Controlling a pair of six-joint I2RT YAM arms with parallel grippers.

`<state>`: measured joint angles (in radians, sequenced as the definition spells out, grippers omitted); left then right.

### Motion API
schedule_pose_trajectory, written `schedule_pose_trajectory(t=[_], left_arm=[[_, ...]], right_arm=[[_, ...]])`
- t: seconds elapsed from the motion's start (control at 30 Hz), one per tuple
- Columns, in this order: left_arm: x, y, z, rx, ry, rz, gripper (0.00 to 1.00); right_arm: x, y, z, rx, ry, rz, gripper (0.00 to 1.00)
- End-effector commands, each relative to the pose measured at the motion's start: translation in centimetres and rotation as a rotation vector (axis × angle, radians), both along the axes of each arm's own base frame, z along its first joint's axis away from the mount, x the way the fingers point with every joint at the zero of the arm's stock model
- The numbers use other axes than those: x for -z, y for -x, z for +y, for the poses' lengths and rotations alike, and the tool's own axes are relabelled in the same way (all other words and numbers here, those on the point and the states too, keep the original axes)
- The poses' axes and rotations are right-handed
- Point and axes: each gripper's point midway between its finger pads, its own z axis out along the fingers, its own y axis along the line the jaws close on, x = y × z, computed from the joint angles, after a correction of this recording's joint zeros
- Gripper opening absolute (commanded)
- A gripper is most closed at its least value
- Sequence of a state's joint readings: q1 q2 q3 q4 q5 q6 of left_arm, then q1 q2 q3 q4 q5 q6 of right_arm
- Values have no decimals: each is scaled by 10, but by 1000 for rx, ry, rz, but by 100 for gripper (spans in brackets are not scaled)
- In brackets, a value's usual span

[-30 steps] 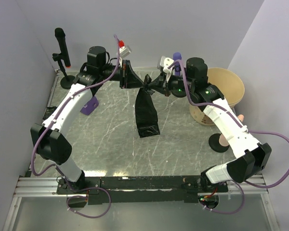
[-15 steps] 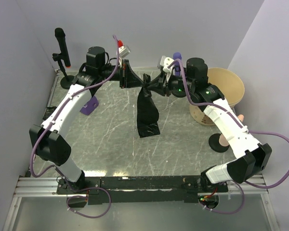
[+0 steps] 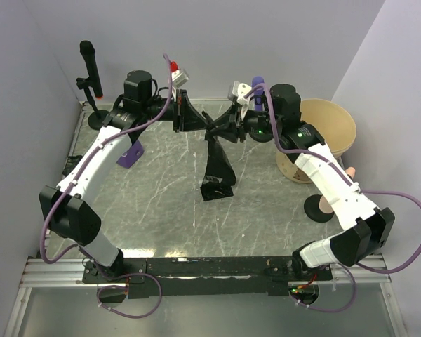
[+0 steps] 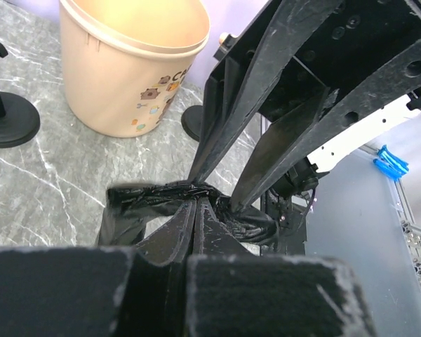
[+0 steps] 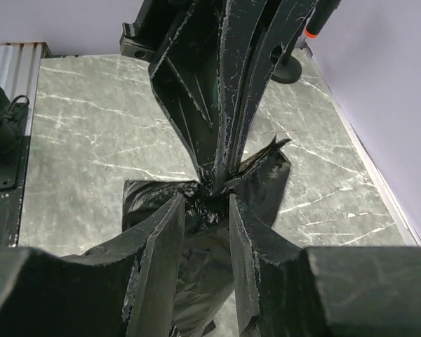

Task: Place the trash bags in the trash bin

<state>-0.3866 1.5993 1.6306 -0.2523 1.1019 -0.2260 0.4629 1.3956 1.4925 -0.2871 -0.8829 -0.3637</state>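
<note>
Black bag point(image 3: 216, 165) hanging over the middle of the table point(image 3: 161, 203), my left gripper point(image 4: 195, 214) clamping tight on its gathered top, my right gripper point(image 5: 205, 203) straddling that bunch with jaws apart, tan bin point(image 3: 330, 130) sitting well apart at my right.

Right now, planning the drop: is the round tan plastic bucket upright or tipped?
Upright: the round tan plastic bucket stands on its base, rim up.

pale lavender walls point(image 3: 266, 42) enclose a grey, white-veined marble tabletop point(image 3: 161, 203).
</note>
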Motion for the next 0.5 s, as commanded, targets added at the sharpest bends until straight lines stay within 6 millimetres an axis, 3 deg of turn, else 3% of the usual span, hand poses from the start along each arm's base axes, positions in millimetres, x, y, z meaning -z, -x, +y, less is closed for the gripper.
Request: schedule_pose_trajectory(t=[0.0, 0.1, 0.27, 0.47], left_arm=[[-20, 17, 2, 39, 31, -67, 1], [-19, 18, 1, 44, 31, -65, 1], [-17, 14, 2, 20, 19, -70, 1], [-7, -5, 12, -103, -53, -108, 1]], right_arm=[[-29, -1, 6, -8, -45, -86, 38], [-29, -3, 6, 0, -48, -89, 30], [-29, -2, 5, 1, -40, -103, 0], [-29, -3, -7, 25, -13, -137, 0]])
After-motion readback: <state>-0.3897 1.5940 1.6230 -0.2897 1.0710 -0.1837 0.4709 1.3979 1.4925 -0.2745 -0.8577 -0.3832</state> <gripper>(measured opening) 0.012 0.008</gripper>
